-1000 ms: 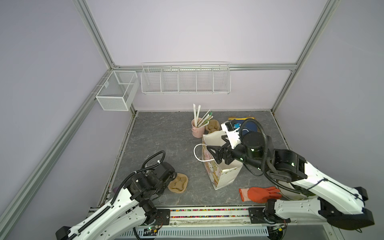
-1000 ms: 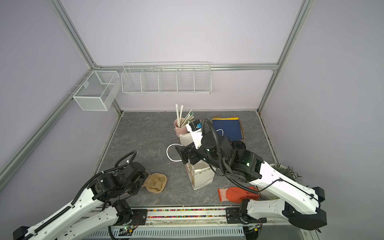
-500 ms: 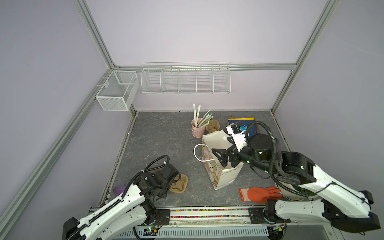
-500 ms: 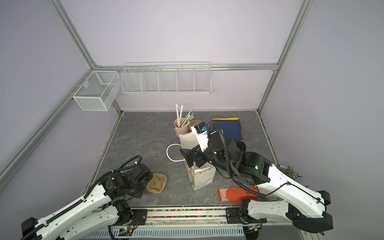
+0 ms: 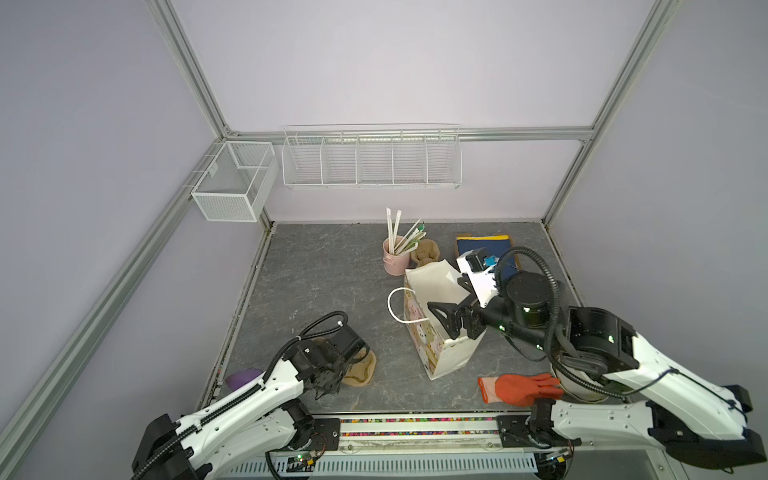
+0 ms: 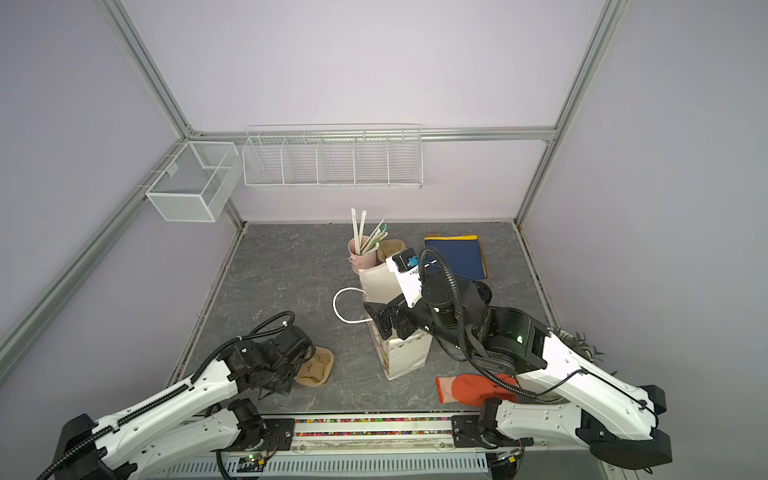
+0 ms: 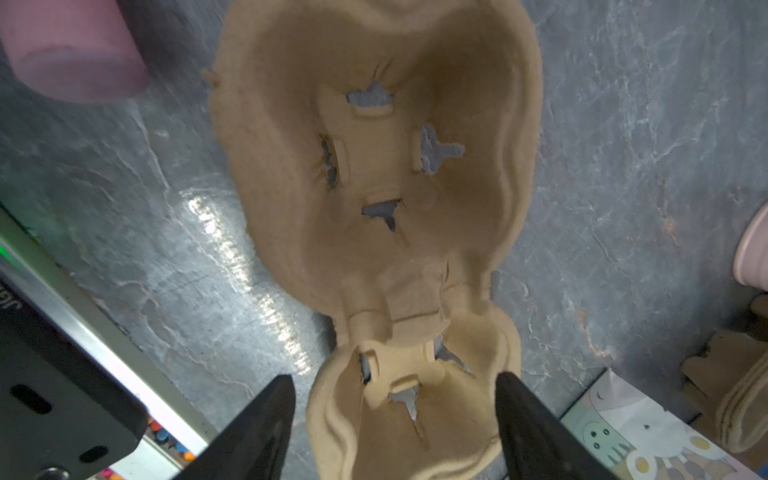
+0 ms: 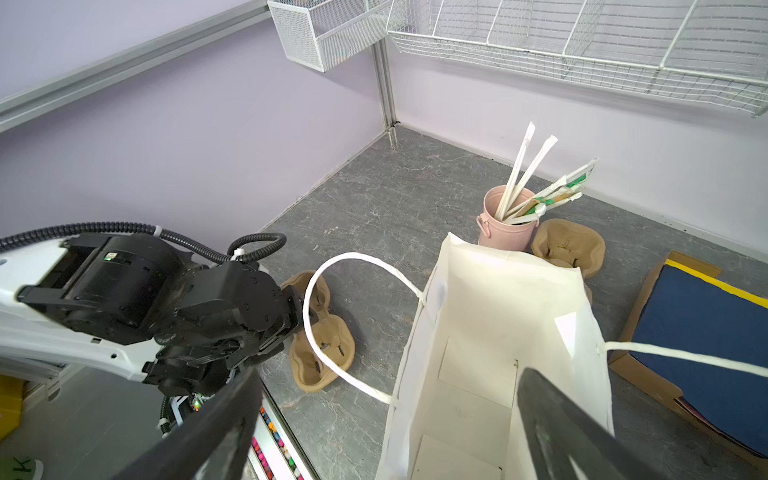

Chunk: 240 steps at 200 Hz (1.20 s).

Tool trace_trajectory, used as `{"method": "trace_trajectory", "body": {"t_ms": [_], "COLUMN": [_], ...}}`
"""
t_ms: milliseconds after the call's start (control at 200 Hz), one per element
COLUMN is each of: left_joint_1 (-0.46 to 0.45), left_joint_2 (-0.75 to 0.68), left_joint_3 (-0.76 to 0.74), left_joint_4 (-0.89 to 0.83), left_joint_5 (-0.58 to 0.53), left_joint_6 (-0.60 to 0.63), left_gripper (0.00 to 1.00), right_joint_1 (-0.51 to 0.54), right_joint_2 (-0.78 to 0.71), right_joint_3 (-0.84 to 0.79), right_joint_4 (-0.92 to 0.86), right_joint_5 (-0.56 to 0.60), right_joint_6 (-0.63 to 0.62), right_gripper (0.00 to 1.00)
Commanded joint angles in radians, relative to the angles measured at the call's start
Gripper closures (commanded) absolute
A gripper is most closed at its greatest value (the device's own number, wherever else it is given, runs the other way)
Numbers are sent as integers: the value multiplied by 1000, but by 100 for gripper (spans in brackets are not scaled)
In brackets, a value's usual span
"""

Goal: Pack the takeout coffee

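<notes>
I cannot make out the takeout coffee for sure; a dark round shape (image 6: pixel 483 289) shows partly behind my right arm. A brown pulp carrier (image 5: pixel 360 368) (image 7: pixel 374 187) lies flat on the table at the front left. My left gripper (image 5: pixel 328 386) (image 7: pixel 395 415) is open, its fingers either side of the carrier's near cup without touching it. A white paper bag (image 5: pixel 440 353) (image 8: pixel 498 324) with a cartoon print stands upright in the middle, and its inside looks empty. My right gripper (image 5: pixel 446 322) (image 8: pixel 390 424) hangs wide open over the bag's mouth, holding nothing.
A pink cup of straws (image 5: pixel 395 259), a second pulp carrier (image 5: pixel 424 253) and a blue folder (image 5: pixel 486 249) stand behind the bag. An orange glove (image 5: pixel 515 388) lies at the front right, a purple thing (image 5: pixel 243 378) at the front left edge. Wire baskets (image 5: pixel 370 160) hang on the back wall.
My left arm has moved down toward the carrier while it stayed put. The right gripper has opened wider and shifted slightly frontward over the bag.
</notes>
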Motion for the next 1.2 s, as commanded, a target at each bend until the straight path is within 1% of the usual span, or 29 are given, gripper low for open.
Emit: {"method": "trace_trajectory", "body": {"t_ms": [0,155,340,470,735,915,1194], "left_joint_1": [24,31,51,54,62,78,133], "left_joint_2": [7,-12,38,72,82,98,157], "left_joint_3": [37,42,13,38,36,39,85], "left_joint_4": [-30,-50,25,11,4,-9,-15], "left_joint_5": [-37,-63,-14,-15,-9,-18,-55], "left_joint_6": [-16,-24,-10,5,20,57,181], "left_gripper": [23,23,24,24,24,24,25], "right_joint_1": [4,2,3,2,2,2,2], "right_joint_2": [-27,-47,-56,-61,-71,-73,-83], "right_joint_3": [-17,-28,-33,-34,-46,-48,-53], "right_joint_4": [-16,-19,-22,-28,-31,-33,-33], "right_joint_5": [-10,-7,-9,-7,-4,6,15], "right_joint_6": [-30,-34,-40,-42,-47,-52,-54], "right_gripper": [2,2,2,2,1,2,1]}}
